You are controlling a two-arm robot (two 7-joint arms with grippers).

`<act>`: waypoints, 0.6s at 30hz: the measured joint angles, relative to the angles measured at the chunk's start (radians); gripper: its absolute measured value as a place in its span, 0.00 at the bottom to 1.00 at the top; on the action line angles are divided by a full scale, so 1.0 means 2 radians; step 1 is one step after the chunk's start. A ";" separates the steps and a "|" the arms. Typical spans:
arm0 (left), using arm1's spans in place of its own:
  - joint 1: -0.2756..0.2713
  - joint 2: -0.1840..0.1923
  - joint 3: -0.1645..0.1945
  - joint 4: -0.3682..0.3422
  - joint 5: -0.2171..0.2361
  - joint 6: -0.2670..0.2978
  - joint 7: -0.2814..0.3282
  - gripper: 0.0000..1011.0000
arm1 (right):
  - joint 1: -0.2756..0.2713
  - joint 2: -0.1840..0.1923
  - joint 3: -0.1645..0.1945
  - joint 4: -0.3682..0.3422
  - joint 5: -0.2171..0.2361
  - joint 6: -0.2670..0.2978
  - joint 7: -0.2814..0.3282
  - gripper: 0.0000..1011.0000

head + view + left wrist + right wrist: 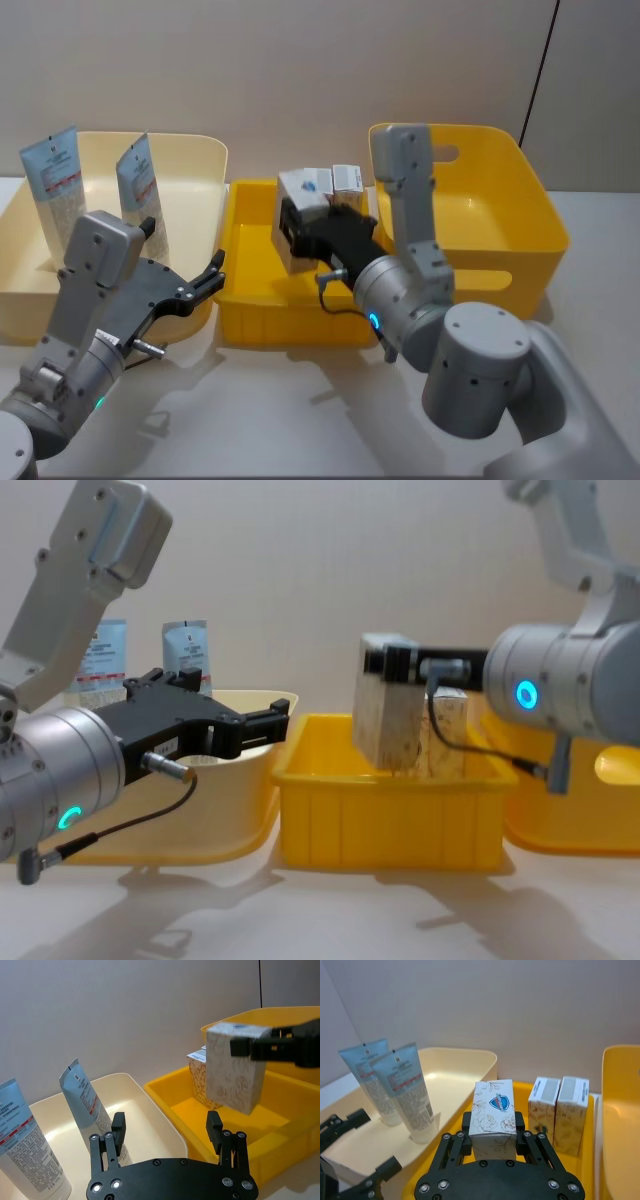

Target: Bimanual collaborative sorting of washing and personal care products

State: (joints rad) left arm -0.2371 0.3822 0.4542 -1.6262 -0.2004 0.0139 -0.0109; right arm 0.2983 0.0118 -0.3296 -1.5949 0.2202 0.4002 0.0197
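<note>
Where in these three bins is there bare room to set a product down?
Free: the whole deep yellow bin; the cream bin right of its tubes, near the open left hand; the middle tray in front. Crowded: the tray's back, where two cartons stand by the held carton in the right hand.

I could read no words. The carton (492, 1125) I held bore a blue shield logo (495, 1102) with white script too small to make out. At ten o'clock, two tubes (55, 185) carried dense print and red bands, all illegible.
</note>
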 joint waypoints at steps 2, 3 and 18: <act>0.000 0.000 0.000 0.000 0.000 0.000 0.000 0.99 | 0.000 0.002 0.002 -0.006 0.000 -0.009 0.004 0.45; 0.000 0.000 0.000 0.000 0.000 0.000 0.000 0.99 | 0.000 0.002 0.003 -0.009 0.000 -0.012 0.006 0.45; 0.000 0.000 0.000 0.000 0.000 0.000 0.000 0.99 | 0.022 0.003 0.031 -0.040 -0.008 -0.053 0.004 0.45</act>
State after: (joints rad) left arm -0.2372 0.3821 0.4542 -1.6262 -0.2004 0.0138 -0.0109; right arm 0.3422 0.0174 -0.2677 -1.6748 0.2038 0.2945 0.0269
